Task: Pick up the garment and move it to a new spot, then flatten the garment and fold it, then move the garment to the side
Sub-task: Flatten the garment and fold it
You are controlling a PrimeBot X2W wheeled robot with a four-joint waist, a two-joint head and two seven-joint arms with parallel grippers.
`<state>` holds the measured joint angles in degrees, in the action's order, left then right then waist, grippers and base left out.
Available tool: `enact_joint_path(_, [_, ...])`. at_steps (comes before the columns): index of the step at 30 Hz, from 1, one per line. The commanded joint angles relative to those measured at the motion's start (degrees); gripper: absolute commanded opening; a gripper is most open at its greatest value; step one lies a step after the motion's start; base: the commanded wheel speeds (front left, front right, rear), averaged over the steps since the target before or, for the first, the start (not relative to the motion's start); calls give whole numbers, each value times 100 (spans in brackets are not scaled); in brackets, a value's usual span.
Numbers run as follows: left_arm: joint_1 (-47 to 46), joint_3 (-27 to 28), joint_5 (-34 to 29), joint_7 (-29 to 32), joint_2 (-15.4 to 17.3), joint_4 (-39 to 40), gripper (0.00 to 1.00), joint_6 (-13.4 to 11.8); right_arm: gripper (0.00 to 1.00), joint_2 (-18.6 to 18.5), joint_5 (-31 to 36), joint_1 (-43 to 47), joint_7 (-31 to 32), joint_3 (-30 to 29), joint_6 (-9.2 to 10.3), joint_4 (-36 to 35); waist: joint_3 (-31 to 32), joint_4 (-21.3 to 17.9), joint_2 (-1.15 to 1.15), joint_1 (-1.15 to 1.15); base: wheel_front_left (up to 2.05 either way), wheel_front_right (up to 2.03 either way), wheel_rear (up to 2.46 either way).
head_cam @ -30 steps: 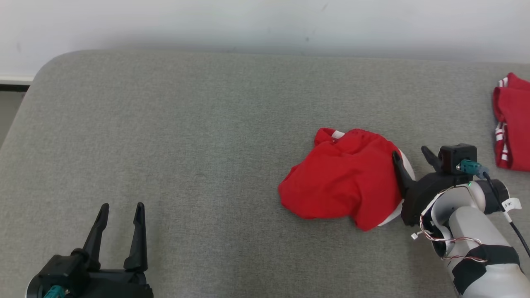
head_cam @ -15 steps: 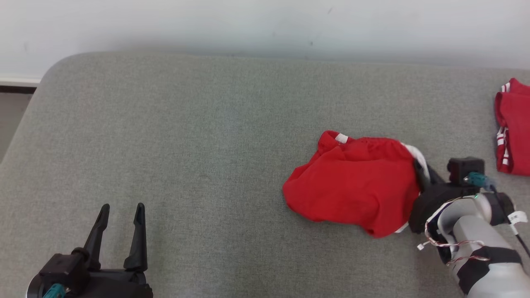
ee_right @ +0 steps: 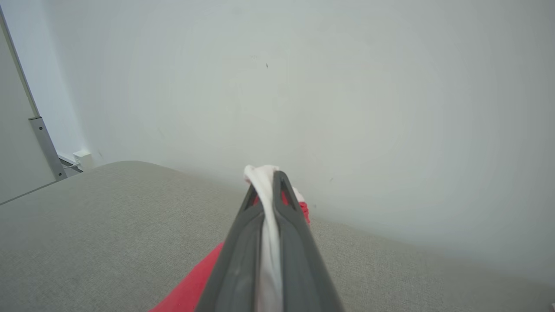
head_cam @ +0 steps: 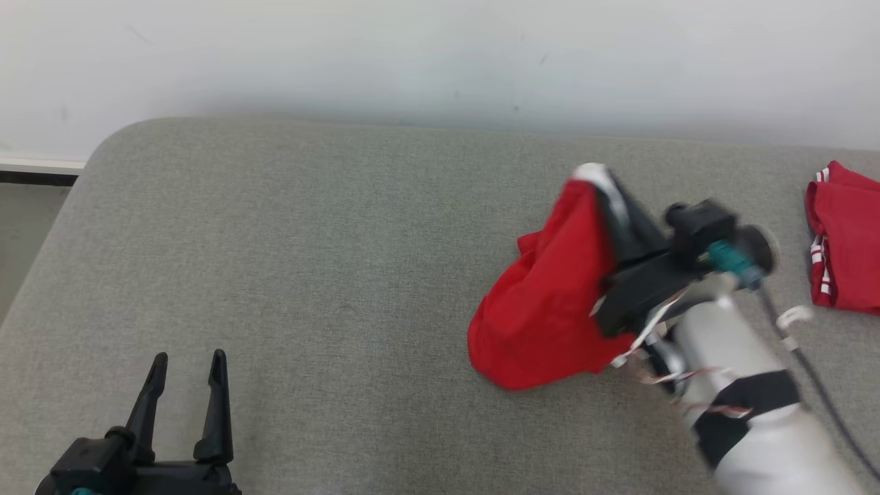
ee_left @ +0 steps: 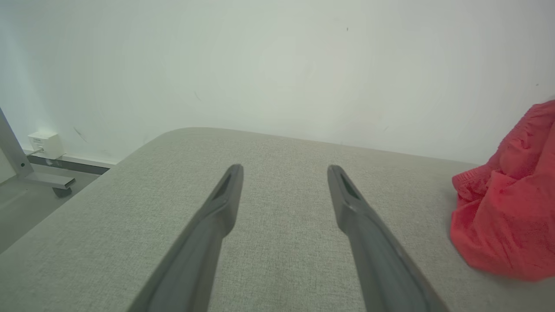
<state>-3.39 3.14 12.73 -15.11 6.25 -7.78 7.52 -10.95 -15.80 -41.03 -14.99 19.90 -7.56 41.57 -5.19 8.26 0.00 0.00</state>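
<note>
The garment (head_cam: 543, 302) is a crumpled red piece with a white band. My right gripper (head_cam: 608, 189) is shut on that white band and holds it raised, so the red cloth hangs down to the grey padded table (head_cam: 309, 247). In the right wrist view the white band (ee_right: 266, 203) is pinched between the closed fingers (ee_right: 243, 242), with red cloth (ee_right: 190, 286) below. My left gripper (head_cam: 185, 364) stands open at the lower left, far from the garment. The left wrist view shows its spread fingers (ee_left: 217, 216) over bare table, with the garment (ee_left: 507, 208) at the right edge.
A second red cloth with white stripes (head_cam: 842, 247) lies at the table's far right edge. A pale wall (head_cam: 440, 55) runs behind the table. The table's rounded left corner (head_cam: 103, 148) drops to the floor, where a metal leg (ee_left: 17, 160) stands.
My right gripper shut on the garment's white band and lifted it up and leftward; the cloth now hangs instead of lying heaped. The head camera shifted. The left gripper stayed open.
</note>
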Motion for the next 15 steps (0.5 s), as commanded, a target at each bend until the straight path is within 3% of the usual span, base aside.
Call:
enact_joint_path(1, [77,47,-65,-3,-31,52,100,-12,0,131,36,208,-20,204,17,-217,46,55,0,0,0,0,0])
enact_joint_path(8, [157,168,-88,-3,-80,80,100,-12,0,634,-93,847,-8,1651,17,-883,82,218,0,0,0,0,0])
enact_joint_path(11, [143,130,-99,-2,-105,68,100,-11,0,748,-153,1202,13,2403,17,-788,64,326,0,0,0,0,0])
enact_joint_path(15, [132,151,-94,-3,-128,50,100,-11,0,785,-273,1420,2,2722,17,-581,45,354,0,0,0,0,0])
